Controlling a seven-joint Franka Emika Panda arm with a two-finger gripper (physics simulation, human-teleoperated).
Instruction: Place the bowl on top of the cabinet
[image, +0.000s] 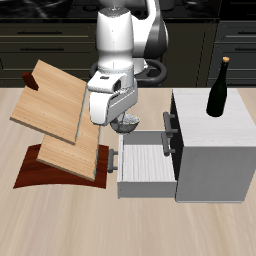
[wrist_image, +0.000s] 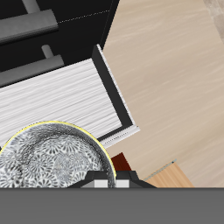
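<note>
The speckled grey-white bowl (image: 128, 125) hangs in my gripper (image: 125, 117), lifted over the outer end of the cabinet's pulled-out slatted white drawer (image: 148, 160). The gripper is shut on the bowl's rim. The boxy white-grey cabinet (image: 238, 122) stands beside it, its flat pale top higher than the bowl. In the wrist view the bowl (wrist_image: 52, 162) fills the area beside my gripper (wrist_image: 109, 184), with the drawer's slats (wrist_image: 52, 101) below it and dark handles (wrist_image: 35, 31) beyond.
A dark wine bottle (image: 219, 88) stands upright on the cabinet top near its back. Tilted wooden boards (image: 55, 100) on a dark base (image: 40, 172) stand close beside the drawer. Bare wooden table (wrist_image: 175, 79) shows beside the drawer.
</note>
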